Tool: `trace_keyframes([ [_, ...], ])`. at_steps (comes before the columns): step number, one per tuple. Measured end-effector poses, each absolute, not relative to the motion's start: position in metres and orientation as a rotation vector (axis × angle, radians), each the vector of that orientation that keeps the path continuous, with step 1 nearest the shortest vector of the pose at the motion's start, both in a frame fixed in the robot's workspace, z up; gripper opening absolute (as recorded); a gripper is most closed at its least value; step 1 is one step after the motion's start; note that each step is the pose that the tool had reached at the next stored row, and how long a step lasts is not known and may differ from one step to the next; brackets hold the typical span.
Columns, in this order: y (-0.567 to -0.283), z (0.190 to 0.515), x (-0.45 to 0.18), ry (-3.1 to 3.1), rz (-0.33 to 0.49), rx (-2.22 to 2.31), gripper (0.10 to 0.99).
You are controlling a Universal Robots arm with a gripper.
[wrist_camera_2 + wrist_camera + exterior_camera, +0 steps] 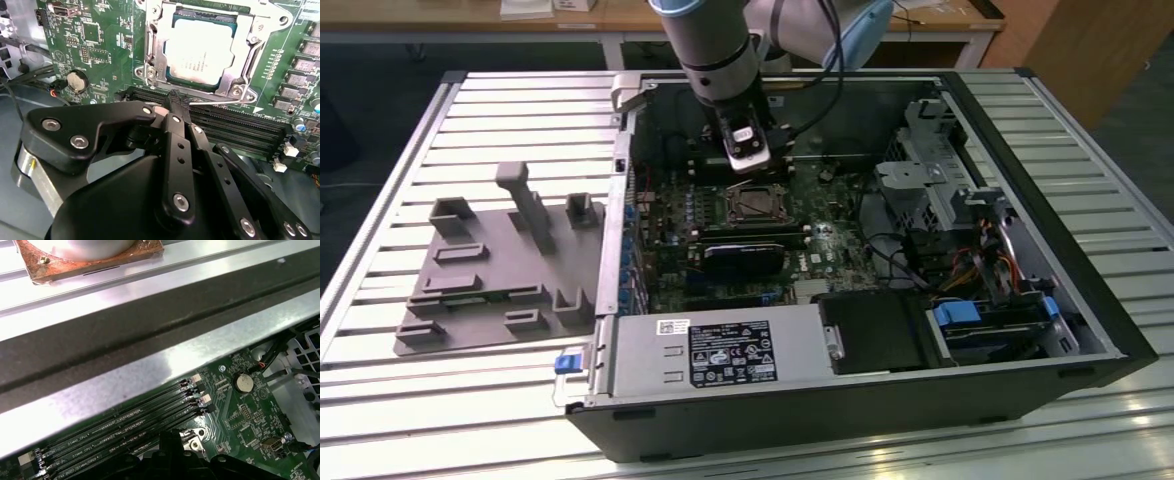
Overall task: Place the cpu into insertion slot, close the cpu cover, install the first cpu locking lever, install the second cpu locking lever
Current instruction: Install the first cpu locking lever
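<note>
1. The pale, matte-silver square cpu (200, 50) lies in the insertion slot (757, 204), framed by the shiny steel cpu cover (239, 65).
2. The black gripper (176, 101) has its fingertips pressed together, touching the thin wire locking lever (225, 102).

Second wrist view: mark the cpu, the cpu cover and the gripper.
cpu (200, 50), second wrist view, middle of silvery top.
cpu cover (156, 47), second wrist view, frame's side bar.
gripper (175, 100), second wrist view, between fingertips.

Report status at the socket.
Jaws shut, gripper tip at the lever along the cover edge. Cpu seated, cover down. Memory slots right beside the tip.
</note>
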State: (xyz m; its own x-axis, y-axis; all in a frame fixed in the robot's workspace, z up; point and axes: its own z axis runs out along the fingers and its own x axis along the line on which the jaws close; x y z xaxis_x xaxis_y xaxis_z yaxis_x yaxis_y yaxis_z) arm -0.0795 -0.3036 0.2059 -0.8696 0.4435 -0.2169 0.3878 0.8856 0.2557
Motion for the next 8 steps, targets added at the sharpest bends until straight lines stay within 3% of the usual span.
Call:
trace_keyframes([
  [8, -0.304, 0.221, -0.079, 2.783, 0.293, 0.625, 0.102],
])
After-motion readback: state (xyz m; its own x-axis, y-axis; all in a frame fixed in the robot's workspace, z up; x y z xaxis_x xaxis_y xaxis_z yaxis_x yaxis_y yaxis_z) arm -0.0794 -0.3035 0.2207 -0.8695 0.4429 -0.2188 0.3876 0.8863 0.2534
